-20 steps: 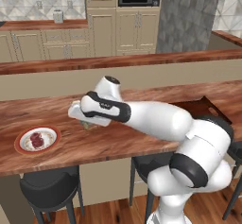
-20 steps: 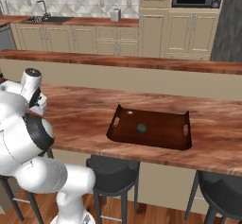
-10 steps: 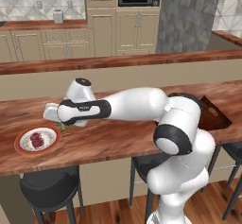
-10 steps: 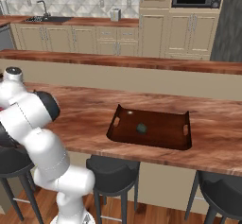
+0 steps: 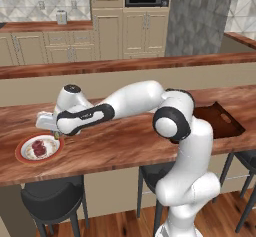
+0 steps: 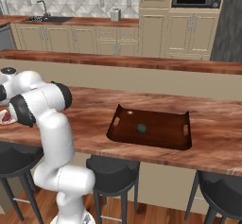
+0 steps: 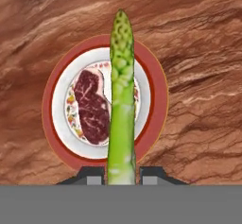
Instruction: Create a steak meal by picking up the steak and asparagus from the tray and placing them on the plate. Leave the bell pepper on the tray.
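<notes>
We see the hand (image 7: pixel 122 173) closed on the asparagus (image 7: pixel 122 100), its two dark fingertips pressed against either side of the stalk's lower end. In the hand view the stalk points away from the fingers and crosses over the plate (image 7: pixel 153 119) below it, covering a narrow strip just right of the plate's centre. The steak (image 7: pixel 92 106) lies on the plate's patterned centre, just left of the stalk in that view.

From the left base view we find the arm stretched far out to the left over the wooden bench (image 5: pixel 130 141), with the hand (image 5: pixel 54 135) above the far right edge of the plate (image 5: pixel 21 151); the steak (image 5: pixel 38 148) rests in the plate's middle. We cannot tell from these views how high the stalk hangs over the plate.

In the right base view the tray (image 6: pixel 156 140) sits well to the right on the bench (image 6: pixel 212 138), with the bell pepper (image 6: pixel 141 128) alone inside it, left of its centre.
</notes>
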### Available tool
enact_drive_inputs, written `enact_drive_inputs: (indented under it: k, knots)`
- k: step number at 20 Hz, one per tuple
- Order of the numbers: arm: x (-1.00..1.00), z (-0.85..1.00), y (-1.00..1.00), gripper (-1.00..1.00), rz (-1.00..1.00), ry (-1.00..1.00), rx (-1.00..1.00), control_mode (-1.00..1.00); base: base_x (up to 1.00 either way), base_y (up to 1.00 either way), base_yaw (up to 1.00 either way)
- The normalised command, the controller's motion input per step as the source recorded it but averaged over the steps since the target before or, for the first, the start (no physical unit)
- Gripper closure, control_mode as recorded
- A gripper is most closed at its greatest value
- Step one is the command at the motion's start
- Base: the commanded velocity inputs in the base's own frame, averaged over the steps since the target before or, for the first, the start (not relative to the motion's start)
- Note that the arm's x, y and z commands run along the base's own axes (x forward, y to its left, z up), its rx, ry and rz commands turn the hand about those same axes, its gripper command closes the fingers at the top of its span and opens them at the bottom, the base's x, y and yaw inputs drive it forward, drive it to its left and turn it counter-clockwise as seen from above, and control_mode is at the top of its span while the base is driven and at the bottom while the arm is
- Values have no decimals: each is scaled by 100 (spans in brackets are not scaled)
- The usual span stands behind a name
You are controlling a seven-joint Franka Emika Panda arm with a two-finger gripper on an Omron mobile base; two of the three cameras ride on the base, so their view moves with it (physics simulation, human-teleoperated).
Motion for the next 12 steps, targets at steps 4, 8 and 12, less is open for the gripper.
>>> enact_drive_inputs:
  k: [4,8,12]
  knots:
    - [23,-45,0,100,0,0,0,-100,0,0,0]
    - [23,-42,0,100,0,0,0,-100,0,0,0]
    - [26,-37,1,100,0,0,0,-100,0,0,0]
